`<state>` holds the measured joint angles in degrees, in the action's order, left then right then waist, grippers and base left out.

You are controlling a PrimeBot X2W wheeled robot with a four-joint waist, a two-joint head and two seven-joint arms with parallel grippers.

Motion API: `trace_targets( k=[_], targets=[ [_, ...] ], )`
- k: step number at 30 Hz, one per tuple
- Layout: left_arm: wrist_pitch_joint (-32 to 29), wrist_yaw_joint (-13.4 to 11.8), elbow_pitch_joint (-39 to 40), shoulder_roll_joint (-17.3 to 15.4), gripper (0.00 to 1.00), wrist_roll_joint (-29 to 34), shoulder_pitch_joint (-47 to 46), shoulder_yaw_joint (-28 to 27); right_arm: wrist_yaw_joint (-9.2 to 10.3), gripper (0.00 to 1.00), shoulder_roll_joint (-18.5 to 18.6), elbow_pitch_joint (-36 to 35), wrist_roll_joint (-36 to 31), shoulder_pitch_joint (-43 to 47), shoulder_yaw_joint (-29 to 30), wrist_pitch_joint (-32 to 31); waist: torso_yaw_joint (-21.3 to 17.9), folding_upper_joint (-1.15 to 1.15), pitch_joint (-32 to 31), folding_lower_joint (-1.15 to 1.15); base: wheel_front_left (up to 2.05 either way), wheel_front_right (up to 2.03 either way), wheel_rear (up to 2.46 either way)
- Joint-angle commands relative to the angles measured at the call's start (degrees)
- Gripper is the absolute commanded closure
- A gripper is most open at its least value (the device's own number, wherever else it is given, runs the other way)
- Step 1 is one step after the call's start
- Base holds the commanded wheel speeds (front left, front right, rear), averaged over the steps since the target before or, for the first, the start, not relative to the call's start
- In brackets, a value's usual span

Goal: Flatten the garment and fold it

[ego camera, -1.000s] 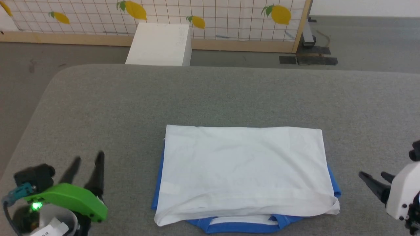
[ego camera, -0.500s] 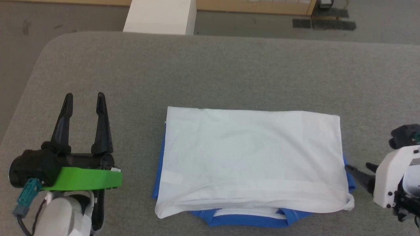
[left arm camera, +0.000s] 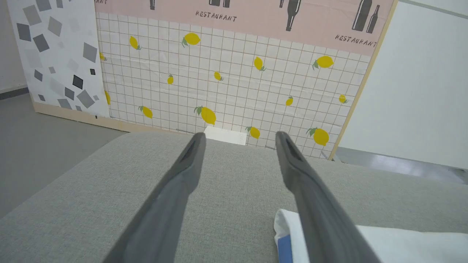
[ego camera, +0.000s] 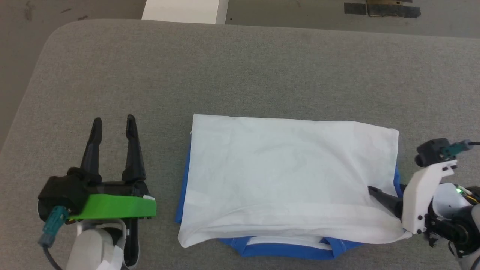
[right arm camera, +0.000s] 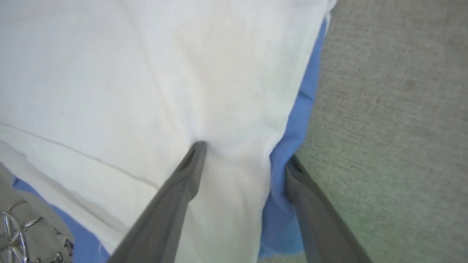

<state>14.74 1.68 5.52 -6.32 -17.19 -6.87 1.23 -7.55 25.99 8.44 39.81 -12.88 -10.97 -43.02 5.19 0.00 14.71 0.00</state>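
The garment (ego camera: 285,168) lies folded into a white rectangle on the grey table, with blue fabric peeking out along its left, near and right edges. My left gripper (ego camera: 113,120) hangs open and empty above the table, well to the left of the garment. The left wrist view shows that gripper (left arm camera: 240,137) with the garment's corner (left arm camera: 402,244) low on the right. My right gripper (ego camera: 378,193) is open and straddles the garment's near right edge. In the right wrist view one of its fingers (right arm camera: 193,157) presses on the white cloth (right arm camera: 128,73) and the other lies by the blue edge (right arm camera: 292,124).
The grey padded table (ego camera: 240,75) has a rounded far-left corner, with floor beyond it. A white box (ego camera: 185,9) stands just past the far edge. A lemon-patterned partition (left arm camera: 219,80) rises behind the table in the left wrist view.
The head camera has tilted down. My right gripper has moved left from beside the garment onto its right edge. My left gripper has come forward, level with the garment.
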Motion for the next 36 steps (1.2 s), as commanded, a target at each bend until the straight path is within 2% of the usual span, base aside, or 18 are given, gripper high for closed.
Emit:
trace_targets(
  k=[1,11,12,13,14,24,32,36],
  targets=[
    [0.3,0.6,-0.8,0.6,0.0,0.5,0.6,-0.2,0.06,0.0,-1.5,1.3,0.9,-0.1,-2.0,0.2,-0.1,0.0,-0.1,0.0,0.0,0.0,0.0],
    [0.3,1.8,-4.1,2.2,0.0,1.8,0.6,-1.2,0.06,0.0,-1.1,5.3,3.0,-3.1,-7.3,1.5,0.3,0.0,-0.6,0.0,0.0,0.0,0.0],
    [0.3,1.9,-4.1,2.3,0.0,1.9,0.5,-1.4,0.06,0.62,-1.0,5.8,3.2,-3.3,-7.6,1.4,0.3,0.0,-0.6,0.0,0.0,0.0,0.0],
    [0.3,1.9,-4.2,2.4,0.0,2.0,0.6,-1.5,0.06,0.76,-0.8,6.1,3.3,-3.5,-7.7,1.3,0.3,0.0,-0.6,0.0,0.0,0.0,0.0],
    [0.3,2.0,-4.2,2.5,0.0,2.1,0.5,-1.7,0.06,1.0,-0.6,6.4,3.4,-3.7,-7.8,1.4,0.3,0.0,-0.6,0.0,0.0,0.0,0.0],
    [0.3,2.7,-4.5,3.0,0.0,2.5,0.8,-2.7,0.06,1.0,0.9,8.1,3.7,-4.5,-4.0,2.3,-0.3,0.0,-1.3,0.0,0.0,0.0,0.0],
    [0.3,3.2,-4.6,3.2,0.0,2.6,1.1,-2.9,0.06,1.0,4.0,10.5,1.5,-2.7,4.8,2.0,-0.9,0.0,-2.1,0.0,0.0,0.0,0.0],
    [0.3,3.4,-4.8,3.3,0.0,2.7,1.3,-2.8,0.06,1.0,5.3,13.1,-2.4,-2.2,10.3,1.0,-1.0,0.0,-2.3,0.0,0.0,0.0,0.0]
  ],
)
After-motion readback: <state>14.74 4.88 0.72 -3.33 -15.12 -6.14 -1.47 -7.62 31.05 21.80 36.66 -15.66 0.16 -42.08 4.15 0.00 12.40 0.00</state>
